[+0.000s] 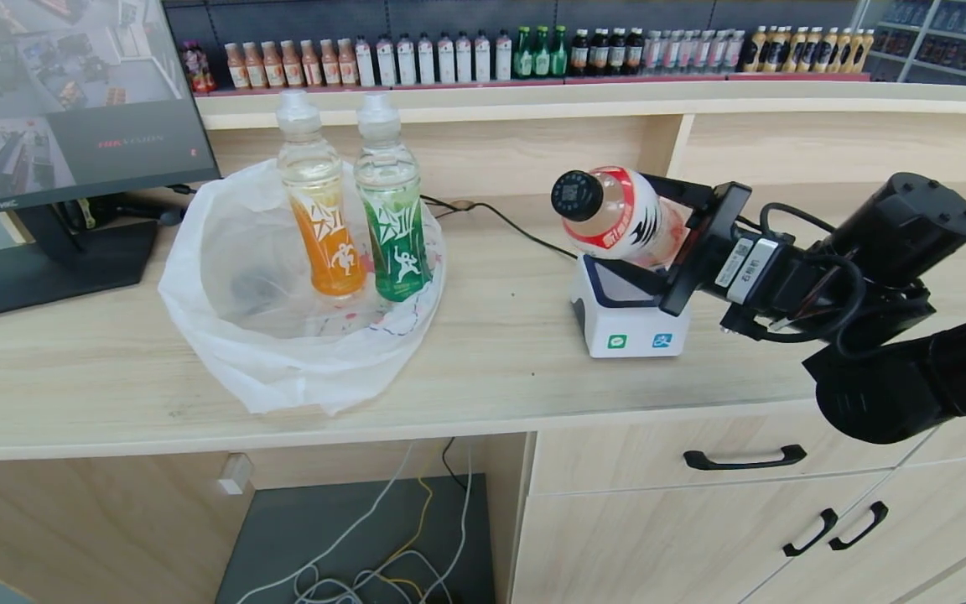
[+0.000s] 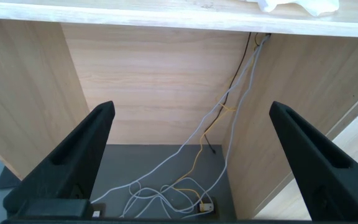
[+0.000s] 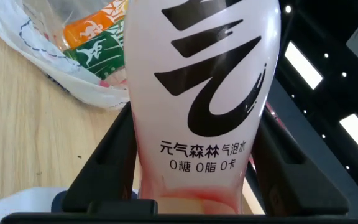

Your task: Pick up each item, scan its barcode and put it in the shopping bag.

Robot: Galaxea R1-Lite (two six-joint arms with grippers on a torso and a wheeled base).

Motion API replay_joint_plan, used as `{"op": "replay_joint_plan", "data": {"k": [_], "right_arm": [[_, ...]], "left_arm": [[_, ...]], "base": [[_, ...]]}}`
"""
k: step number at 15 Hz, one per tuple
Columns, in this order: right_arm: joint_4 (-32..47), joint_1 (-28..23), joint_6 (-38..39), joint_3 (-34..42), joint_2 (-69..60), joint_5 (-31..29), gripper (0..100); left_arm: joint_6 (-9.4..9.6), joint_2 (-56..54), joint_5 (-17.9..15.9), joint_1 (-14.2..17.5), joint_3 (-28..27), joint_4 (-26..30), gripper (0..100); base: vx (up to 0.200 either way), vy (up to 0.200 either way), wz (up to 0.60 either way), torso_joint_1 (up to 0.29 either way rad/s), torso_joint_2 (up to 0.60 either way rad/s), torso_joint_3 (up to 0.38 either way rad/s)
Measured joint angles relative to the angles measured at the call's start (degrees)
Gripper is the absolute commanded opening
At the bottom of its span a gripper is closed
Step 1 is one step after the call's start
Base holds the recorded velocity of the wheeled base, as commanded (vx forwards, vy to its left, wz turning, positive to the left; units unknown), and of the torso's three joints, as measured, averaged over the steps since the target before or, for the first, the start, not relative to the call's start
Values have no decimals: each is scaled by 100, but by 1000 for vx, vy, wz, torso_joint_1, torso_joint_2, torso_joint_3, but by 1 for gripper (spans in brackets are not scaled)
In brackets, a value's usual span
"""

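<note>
Nearest, below the front edge of the surface (image 1: 491, 361), the left hand (image 2: 191, 109) hangs released, its two fingers spread wide with nothing between them; loose cables (image 2: 166, 193) lie on the floor beyond it.

On the surface, right of centre, stands a white scanner (image 1: 630, 327). Just above it the right hand (image 1: 651, 235) is clenched on a pink bottle (image 1: 617, 214), which lies nearly on its side, its black cap pointing left. The fingers press on opposite sides of the lower body.

Judged from its look, the bottle is stiff, round plastic under a smooth film label. It is therefore liable to slip or roll, and fairly heavy if full. A hold across the wide lower body suits it better than one at the narrow neck.

Left of the scanner, the shopping bag (image 1: 198, 252) is thin and soft, its rim slumped open. An orange bottle (image 1: 324, 226) and a green bottle (image 1: 395, 235) stand upright inside, side by side.

Farther left stands a monitor (image 1: 55, 101); farthest, a shelf of drinks (image 1: 449, 59).
</note>
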Motion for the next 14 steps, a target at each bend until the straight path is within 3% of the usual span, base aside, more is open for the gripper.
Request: {"op": "replay_joint_plan", "data": {"k": [14], "right_arm": [[-16, 29, -121, 6, 163, 11, 0]], "left_arm": [[0, 0, 0, 0, 0, 0, 100]], "base": [[0, 0, 0, 0, 0, 0]]}}
